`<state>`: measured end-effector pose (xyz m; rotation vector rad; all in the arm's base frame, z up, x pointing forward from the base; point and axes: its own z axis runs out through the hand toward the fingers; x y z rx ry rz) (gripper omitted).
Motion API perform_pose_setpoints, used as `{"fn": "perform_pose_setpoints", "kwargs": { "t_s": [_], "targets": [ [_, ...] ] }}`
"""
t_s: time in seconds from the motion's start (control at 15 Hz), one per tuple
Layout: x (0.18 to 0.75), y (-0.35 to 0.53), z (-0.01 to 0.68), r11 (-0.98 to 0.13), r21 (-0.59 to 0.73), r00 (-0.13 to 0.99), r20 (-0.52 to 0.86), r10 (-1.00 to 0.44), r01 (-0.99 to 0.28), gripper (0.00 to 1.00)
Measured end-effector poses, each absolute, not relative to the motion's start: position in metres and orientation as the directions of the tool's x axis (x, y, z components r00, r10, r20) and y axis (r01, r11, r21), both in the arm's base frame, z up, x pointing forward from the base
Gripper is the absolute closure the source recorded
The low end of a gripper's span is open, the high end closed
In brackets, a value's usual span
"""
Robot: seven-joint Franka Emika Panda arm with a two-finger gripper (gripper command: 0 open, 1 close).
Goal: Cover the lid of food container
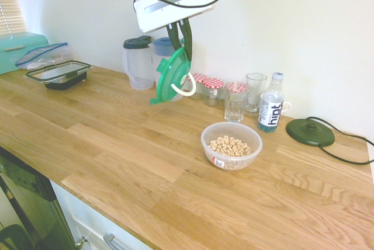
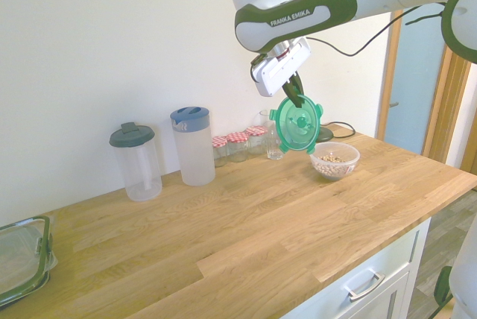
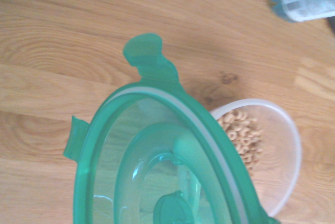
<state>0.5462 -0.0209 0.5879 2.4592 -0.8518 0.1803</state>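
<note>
The round green lid (image 1: 170, 76) hangs on edge in the air, and my gripper (image 1: 179, 50) is shut on its upper rim. A loose white seal ring (image 1: 187, 86) dangles from it. From the other side the lid (image 2: 296, 123) shows its face below the gripper (image 2: 292, 98). The food container (image 1: 231, 145), a clear round bowl of cereal rings with a red-white label, sits open on the wooden counter, lower and to the right of the lid. In the wrist view the lid (image 3: 157, 166) partly overlaps the bowl (image 3: 267, 150).
Behind the bowl stand a drinking glass (image 1: 235, 101), a second glass (image 1: 255, 92), a water bottle (image 1: 271, 110), red-checked jars (image 1: 212, 90) and two tall jugs (image 1: 138, 62). A dark round base (image 1: 310, 131) with a cord lies right. A rectangular container (image 1: 58, 74) sits far left.
</note>
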Motion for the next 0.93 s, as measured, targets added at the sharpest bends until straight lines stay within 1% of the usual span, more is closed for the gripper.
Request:
{"fn": "perform_pose_setpoints", "kwargs": {
  "t_s": [0.2, 0.47, 0.6, 0.8, 0.93],
  "targets": [
    [0.553, -0.033, 0.588, -0.557, 0.557, 0.787, 0.4, -0.47, -0.616, 1.0],
    [0.562, -0.058, 0.565, -0.375, 0.686, 0.781, 0.517, -0.35, -0.623, 1.0],
    [0.559, -0.067, 0.546, -0.274, 0.715, 0.764, 0.574, -0.294, -0.643, 1.0],
    [0.549, -0.068, 0.507, -0.113, 0.711, 0.714, 0.658, -0.238, -0.694, 1.0],
    [0.547, -0.07, 0.488, -0.015, 0.719, 0.704, 0.677, -0.214, -0.695, 1.0]
  ]
}}
